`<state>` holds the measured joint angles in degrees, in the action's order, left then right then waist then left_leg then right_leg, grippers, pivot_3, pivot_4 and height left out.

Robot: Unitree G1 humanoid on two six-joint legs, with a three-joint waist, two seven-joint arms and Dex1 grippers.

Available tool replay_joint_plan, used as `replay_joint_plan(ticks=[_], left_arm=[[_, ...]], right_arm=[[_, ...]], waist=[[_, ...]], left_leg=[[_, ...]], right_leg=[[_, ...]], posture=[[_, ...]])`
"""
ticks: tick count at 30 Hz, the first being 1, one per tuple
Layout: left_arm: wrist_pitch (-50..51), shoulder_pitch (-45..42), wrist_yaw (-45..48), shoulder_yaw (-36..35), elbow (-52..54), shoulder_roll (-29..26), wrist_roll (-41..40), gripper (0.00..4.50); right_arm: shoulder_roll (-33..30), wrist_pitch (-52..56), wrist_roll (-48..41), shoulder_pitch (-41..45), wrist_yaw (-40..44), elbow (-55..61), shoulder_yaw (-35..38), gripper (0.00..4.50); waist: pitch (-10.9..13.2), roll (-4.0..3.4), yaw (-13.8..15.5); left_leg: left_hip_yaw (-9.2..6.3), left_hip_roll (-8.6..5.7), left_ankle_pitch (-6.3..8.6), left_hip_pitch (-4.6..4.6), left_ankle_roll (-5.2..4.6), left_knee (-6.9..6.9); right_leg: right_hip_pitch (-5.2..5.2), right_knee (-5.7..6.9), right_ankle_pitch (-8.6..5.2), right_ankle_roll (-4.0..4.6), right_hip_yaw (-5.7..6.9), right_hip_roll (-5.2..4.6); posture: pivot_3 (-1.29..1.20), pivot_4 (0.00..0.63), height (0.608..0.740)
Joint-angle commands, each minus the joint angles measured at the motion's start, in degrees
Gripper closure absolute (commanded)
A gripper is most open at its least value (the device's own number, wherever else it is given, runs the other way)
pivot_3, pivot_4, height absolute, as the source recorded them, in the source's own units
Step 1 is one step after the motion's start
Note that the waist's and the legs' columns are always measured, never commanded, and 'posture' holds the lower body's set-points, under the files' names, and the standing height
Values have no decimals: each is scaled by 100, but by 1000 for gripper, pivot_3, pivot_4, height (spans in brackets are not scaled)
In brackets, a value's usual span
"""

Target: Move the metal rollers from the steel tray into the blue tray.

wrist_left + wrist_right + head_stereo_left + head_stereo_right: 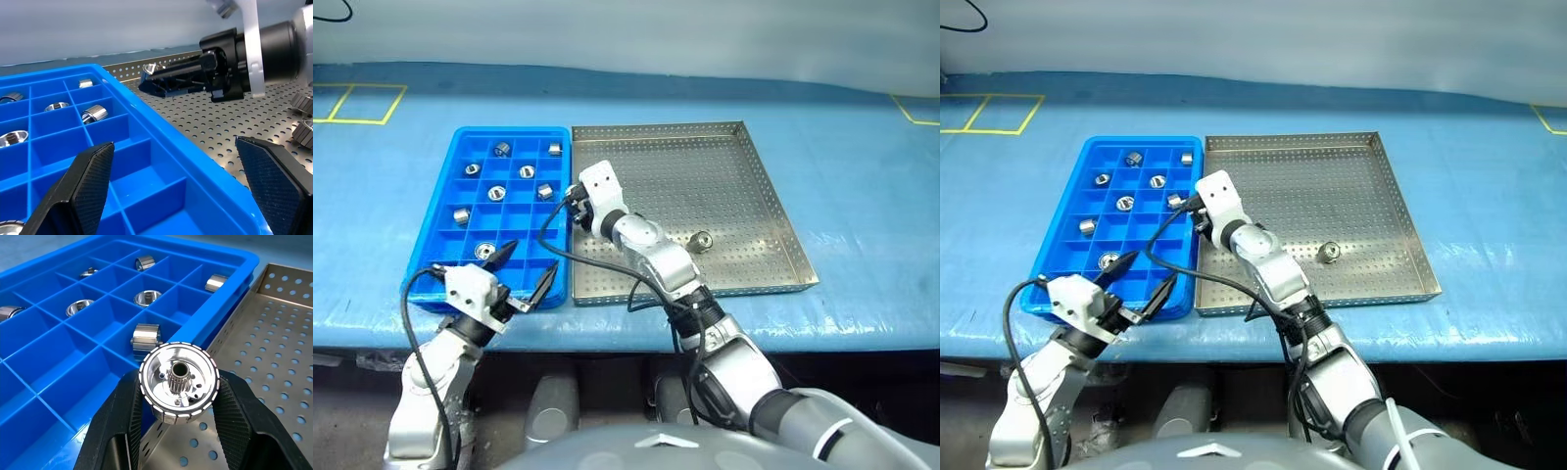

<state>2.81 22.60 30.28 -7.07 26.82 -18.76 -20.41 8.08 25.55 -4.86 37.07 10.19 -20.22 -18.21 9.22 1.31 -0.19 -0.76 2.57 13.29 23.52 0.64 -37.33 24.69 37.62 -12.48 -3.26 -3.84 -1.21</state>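
Note:
The blue tray (524,220) lies left of the steel tray (744,211), with their long sides touching. Several metal rollers (496,193) sit in separate blue cells. My right gripper (574,203) hovers over the seam between the two trays, shut on one roller (178,374) whose toothed bore faces the wrist camera. Another roller (702,241) rests on the steel tray's perforated floor. A roller also shows on that floor in the left wrist view. My left gripper (534,255) stands open and empty above the blue tray's near right corner.
Both trays rest on a blue cloth-covered table (862,196) with yellow tape marks (357,103) at the far left. My right forearm (656,259) and its black cable cross the steel tray's near left part.

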Motion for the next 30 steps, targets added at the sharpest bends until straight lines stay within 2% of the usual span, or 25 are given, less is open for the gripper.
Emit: replay_joint_plan(ticks=[1, 6, 15, 23, 27, 30], left_arm=[[-87, 177, 71, -248, 402, -64, -271, 124], [-59, 258, 24, -329, 478, -58, -339, 124], [102, 121, 66, -184, 504, -103, -442, 124], [354, -234, 229, -19, 498, -247, -569, 124], [452, -309, 290, 22, 495, -302, -597, 124], [567, -401, -104, 6, 433, -200, -326, 124]], right_arm=[[758, -470, 12, 682, 111, -376, -57, 2790], [869, -640, -124, 748, 211, -222, -107, 2790], [517, -219, -609, 59, 964, 1373, -708, 2790], [311, 86, -925, -40, 761, 2453, -444, 2790], [276, 154, -870, -41, 656, 2391, -396, 2790], [360, 108, -767, -41, 447, 2115, -365, 2790]], waist=[[0, 0, 8], [0, 0, 47], [2, -2, 152], [1, -2, 178], [1, -1, 153], [1, -1, 126]], left_leg=[[0, 1, 0, -2, 0, 2], [-2, 4, 0, -6, 0, 8], [-5, 3, 0, 2, 0, 29], [-5, 4, -1, 2, 2, 19], [-5, 3, -1, 1, 2, 21], [-5, 4, -1, 1, 2, 25]], right_leg=[[0, 0, -1, 1, 0, 0], [1, 4, -6, 10, 3, 5], [14, 3, -15, 22, 6, 6], [12, 4, -15, 21, 8, 5], [13, 4, -15, 22, 8, 5], [15, 4, -15, 22, 8, 6]], posture=[[237, 150, 740], [251, 150, 740], [206, 150, 740], [167, 150, 740], [163, 150, 740], [163, 150, 740]])
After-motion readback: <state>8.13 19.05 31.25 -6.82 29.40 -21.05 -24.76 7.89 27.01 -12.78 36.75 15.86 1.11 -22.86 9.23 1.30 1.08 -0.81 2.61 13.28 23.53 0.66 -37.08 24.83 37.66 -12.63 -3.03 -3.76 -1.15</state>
